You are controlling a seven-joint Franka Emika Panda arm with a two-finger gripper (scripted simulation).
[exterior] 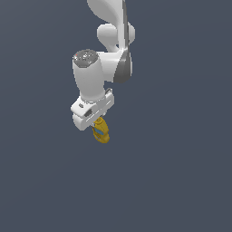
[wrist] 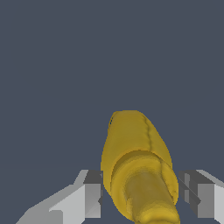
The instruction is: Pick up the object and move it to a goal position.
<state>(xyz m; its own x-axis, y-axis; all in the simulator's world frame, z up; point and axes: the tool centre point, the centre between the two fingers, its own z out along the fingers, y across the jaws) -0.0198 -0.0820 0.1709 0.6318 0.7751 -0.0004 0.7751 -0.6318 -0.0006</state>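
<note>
The object, a small mustard-yellow squeeze bottle (exterior: 101, 132) with a blue label patch, hangs just under my white gripper (exterior: 97, 123) in the middle of the exterior view. In the wrist view the bottle (wrist: 131, 148) fills the space between the two grey fingers (wrist: 92, 192), and its narrow cap end points toward the camera. Both fingers touch the bottle's sides, so the gripper (wrist: 142, 186) is shut on it. From the exterior view the fingertips are mostly hidden behind the hand and the bottle.
The white arm (exterior: 113, 45) comes down from the top of the exterior view. Around it is a plain dark blue-grey background with no other objects or edges in view.
</note>
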